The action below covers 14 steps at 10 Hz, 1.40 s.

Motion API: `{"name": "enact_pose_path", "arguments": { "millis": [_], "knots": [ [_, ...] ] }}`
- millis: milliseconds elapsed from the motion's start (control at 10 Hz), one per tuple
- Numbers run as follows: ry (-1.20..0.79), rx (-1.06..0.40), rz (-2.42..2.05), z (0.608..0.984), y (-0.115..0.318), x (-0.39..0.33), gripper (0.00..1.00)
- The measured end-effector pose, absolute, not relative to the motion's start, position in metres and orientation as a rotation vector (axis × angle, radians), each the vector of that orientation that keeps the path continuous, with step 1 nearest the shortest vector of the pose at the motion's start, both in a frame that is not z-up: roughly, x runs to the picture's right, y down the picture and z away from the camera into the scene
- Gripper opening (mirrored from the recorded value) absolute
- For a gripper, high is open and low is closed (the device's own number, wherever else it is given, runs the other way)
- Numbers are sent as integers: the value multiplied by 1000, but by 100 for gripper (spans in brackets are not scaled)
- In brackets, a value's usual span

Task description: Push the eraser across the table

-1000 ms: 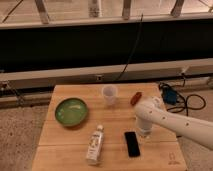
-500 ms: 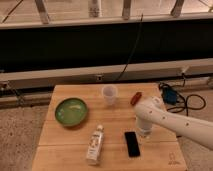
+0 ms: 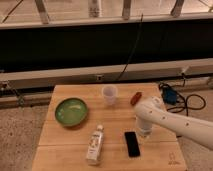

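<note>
Overhead, the bent arm's gripper (image 3: pixel 144 133) hangs just beside the eraser (image 3: pixel 132 144)

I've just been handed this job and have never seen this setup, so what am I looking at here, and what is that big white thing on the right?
This is a single camera view looking down at a light wooden table from the front. The thick white tube coming in from the right is the robot's one arm. Its hand is at the lower end of the arm, pointing down at the table just right of the eraser, which is the flat black slab. Nothing appears to be held.

Also on the table: a green bowl on the left, a clear plastic cup near the back, a reddish-brown oval thing beside it, and a bottle lying on its side near the front, left of the eraser. Blue gear with cables sits off the table's right edge.
</note>
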State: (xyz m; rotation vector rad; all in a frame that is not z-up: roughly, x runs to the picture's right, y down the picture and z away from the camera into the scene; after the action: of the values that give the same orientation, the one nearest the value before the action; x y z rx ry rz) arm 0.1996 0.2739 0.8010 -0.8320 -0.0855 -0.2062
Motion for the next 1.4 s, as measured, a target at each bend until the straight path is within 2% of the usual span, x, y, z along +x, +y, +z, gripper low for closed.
{"name": "enact_pose_path", "arguments": {
  "millis": [1400],
  "knots": [
    [-92,-835,-239,802,271,188,1]
  ]
}}
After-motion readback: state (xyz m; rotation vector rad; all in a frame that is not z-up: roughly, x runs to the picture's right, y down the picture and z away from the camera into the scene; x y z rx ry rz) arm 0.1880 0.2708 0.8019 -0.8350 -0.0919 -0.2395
